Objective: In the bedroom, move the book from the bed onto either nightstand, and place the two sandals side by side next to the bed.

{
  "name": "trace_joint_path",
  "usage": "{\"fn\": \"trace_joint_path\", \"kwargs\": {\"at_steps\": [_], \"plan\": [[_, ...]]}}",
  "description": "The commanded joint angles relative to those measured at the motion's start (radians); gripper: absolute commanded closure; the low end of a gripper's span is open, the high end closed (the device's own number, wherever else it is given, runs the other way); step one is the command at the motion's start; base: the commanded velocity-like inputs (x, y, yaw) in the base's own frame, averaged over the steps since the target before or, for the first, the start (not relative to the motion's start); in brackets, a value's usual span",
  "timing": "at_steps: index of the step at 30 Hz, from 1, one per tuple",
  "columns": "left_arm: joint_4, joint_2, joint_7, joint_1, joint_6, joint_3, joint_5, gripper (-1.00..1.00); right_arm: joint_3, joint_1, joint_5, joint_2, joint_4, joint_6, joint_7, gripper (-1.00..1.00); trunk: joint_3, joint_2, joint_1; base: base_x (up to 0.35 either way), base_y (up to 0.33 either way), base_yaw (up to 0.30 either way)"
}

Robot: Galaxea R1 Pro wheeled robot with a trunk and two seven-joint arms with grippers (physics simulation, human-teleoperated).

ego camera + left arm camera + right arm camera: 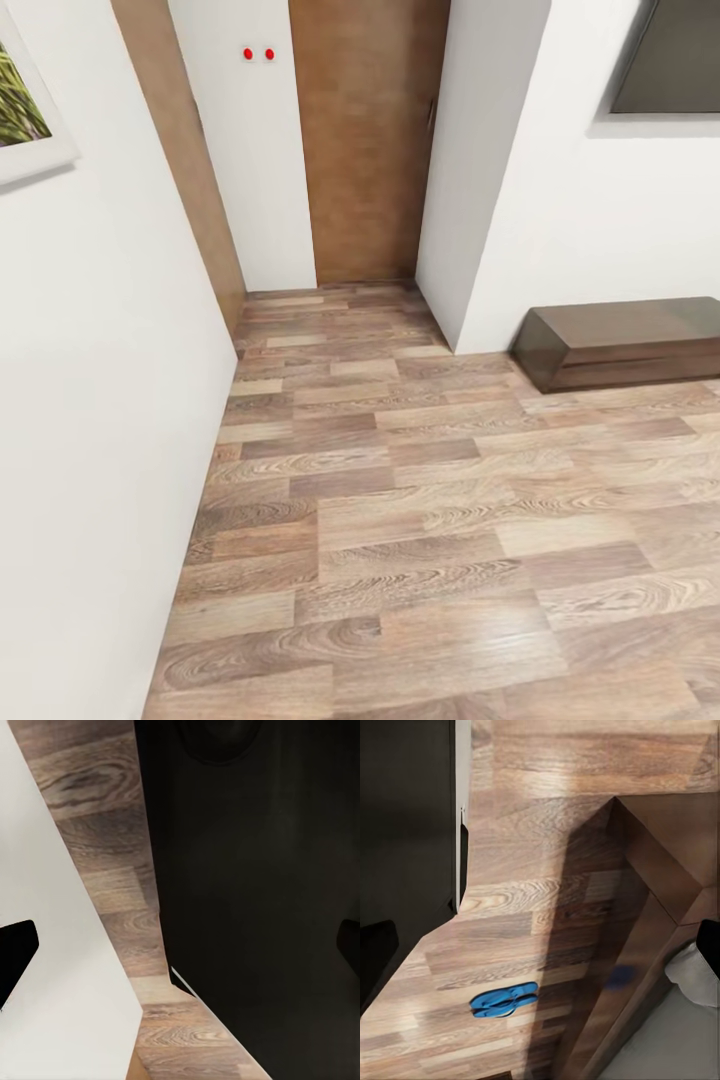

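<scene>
Wood-plank flooring (420, 520) lay closest beneath the head camera, running away toward 12 o'clock into a narrow passage. At the end of that passage stood a brown wooden door (365, 140), with two small red dots (258, 54) on the white wall just beside it at 11 o'clock. A white wall (90, 400) filled the 9 o'clock side, carrying the corner of a framed picture (25, 105) at 10 o'clock. At 3 o'clock a long low dark brown cabinet (625, 342) sat against the wall, below a dark panel (668, 55) at 1 o'clock.

Seen from the right wrist camera, the two blue sandals (504, 999) lay together on the planks, touching or nearly so, just beside the dark wooden frame of the bed (630, 945). An off-white edge of bedding (694, 975) showed over that frame. Dark finger parts (376, 952) of the right gripper sat at the picture's edges with nothing between them; how wide it stood could not be told.

From the left wrist camera, a large black body (255, 892) stood against floor planks and a white surface (52, 945). The left gripper's dark finger tip (15, 949) held nothing visible, and its opening could not be told.
</scene>
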Motion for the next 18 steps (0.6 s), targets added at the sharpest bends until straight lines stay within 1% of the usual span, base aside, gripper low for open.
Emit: {"fn": "trace_joint_path", "kwargs": {"at_steps": [1,18], "plan": [[0.0,0.0,0.004,0.0,-0.003,-0.009,0.01,-1.0,0.008,0.0,0.0,0.0,-0.002,0.009,-0.003,-1.0,-0.001,0.0,0.0,0.134,0.0,0.0],[0.0,0.0,0.004,0.0,-0.003,-0.009,0.01,-1.0,0.008,0.0,0.0,0.0,-0.002,0.009,-0.003,-1.0,-0.001,0.0,0.0,0.134,0.0,0.0]]}}
